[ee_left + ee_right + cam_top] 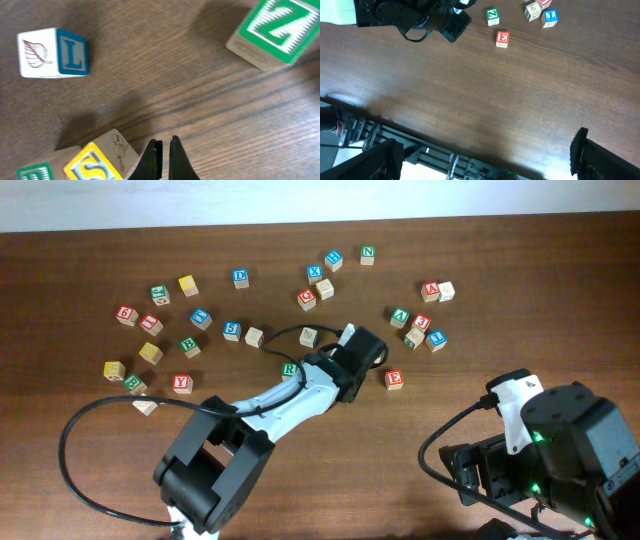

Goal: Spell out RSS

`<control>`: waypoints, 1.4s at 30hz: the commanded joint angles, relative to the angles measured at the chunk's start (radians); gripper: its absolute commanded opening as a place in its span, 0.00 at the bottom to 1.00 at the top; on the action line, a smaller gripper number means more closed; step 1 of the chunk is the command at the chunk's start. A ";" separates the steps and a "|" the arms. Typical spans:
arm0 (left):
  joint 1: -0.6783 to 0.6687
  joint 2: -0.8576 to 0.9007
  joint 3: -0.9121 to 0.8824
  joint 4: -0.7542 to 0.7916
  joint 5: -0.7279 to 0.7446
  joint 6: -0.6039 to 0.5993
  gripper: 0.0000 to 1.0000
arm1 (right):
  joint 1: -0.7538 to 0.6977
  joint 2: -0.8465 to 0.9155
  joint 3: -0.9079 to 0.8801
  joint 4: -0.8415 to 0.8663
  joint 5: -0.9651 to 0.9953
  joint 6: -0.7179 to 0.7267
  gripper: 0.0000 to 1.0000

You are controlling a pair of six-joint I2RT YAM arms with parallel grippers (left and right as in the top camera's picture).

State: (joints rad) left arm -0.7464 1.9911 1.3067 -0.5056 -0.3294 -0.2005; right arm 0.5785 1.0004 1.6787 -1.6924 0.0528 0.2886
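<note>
My left gripper (162,152) is shut and empty, low over the wood. A yellow-framed block with a blue S (92,165) lies just left of its fingers, touching or nearly touching them. A green block (34,172), cut off by the frame edge, sits left of the S. In the overhead view a green R block (289,369) lies beside the left arm, and the left gripper (368,350) reaches up and to the right. My right gripper (485,160) is open and empty over the table's front edge, far from the blocks.
A blue L block (55,52) and a green Z block (275,30) lie ahead of the left gripper. A red E block (394,379) lies to its right. Several letter blocks are scattered across the back of the table (500,410).
</note>
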 commanded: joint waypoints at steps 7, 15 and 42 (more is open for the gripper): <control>0.010 0.007 -0.003 0.005 -0.077 0.017 0.00 | 0.002 0.001 0.002 -0.006 0.011 0.008 0.98; 0.010 0.008 -0.003 -0.008 -0.079 0.035 0.00 | 0.002 0.001 0.002 -0.006 0.011 0.008 0.98; 0.010 0.008 -0.003 -0.064 -0.106 0.039 0.00 | 0.002 0.001 0.002 -0.006 0.011 0.008 0.98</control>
State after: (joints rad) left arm -0.7410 1.9911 1.3067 -0.5640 -0.4129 -0.1749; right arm 0.5785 1.0004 1.6787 -1.6924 0.0528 0.2882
